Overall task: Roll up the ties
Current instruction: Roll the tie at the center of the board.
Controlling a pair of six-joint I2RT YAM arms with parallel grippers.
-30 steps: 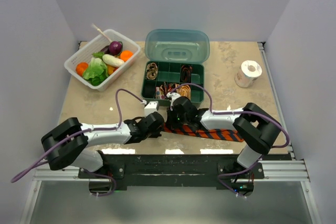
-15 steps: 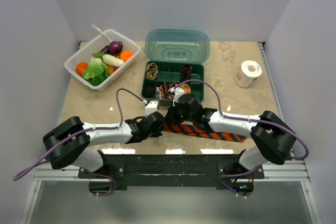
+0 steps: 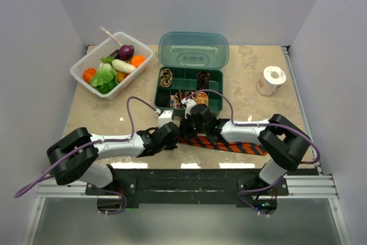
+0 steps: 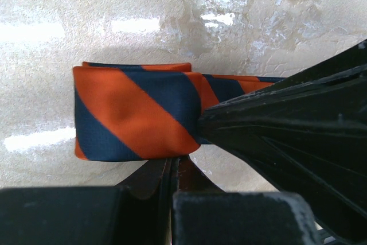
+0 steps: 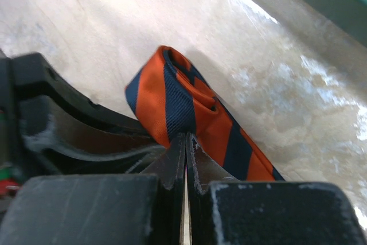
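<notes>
An orange-red tie with navy stripes [image 3: 229,144] lies along the near edge of the table, its left end rolled into a flat coil [image 4: 135,113] [image 5: 172,93]. My left gripper [image 3: 175,137] [image 4: 174,162] is shut, its tips touching the coil's lower edge. My right gripper [image 3: 185,134] [image 5: 185,136] is shut too, with its tips at the coil's right end, close beside the left gripper's tips. Its black fingers [image 4: 287,124] fill the right of the left wrist view. Small coiled ties [image 3: 166,77] sit in the green box.
The open green compartment box [image 3: 184,77] stands just behind both grippers, lid [image 3: 193,50] raised at its back. A white basket [image 3: 144,57] of vegetables is at the far left and a white tape roll [image 3: 270,80] at the far right. Purple cables arch over both arms.
The right arm's elbow swung out to the right and came back, its gripper staying at the coil. The left arm has hardly moved.
</notes>
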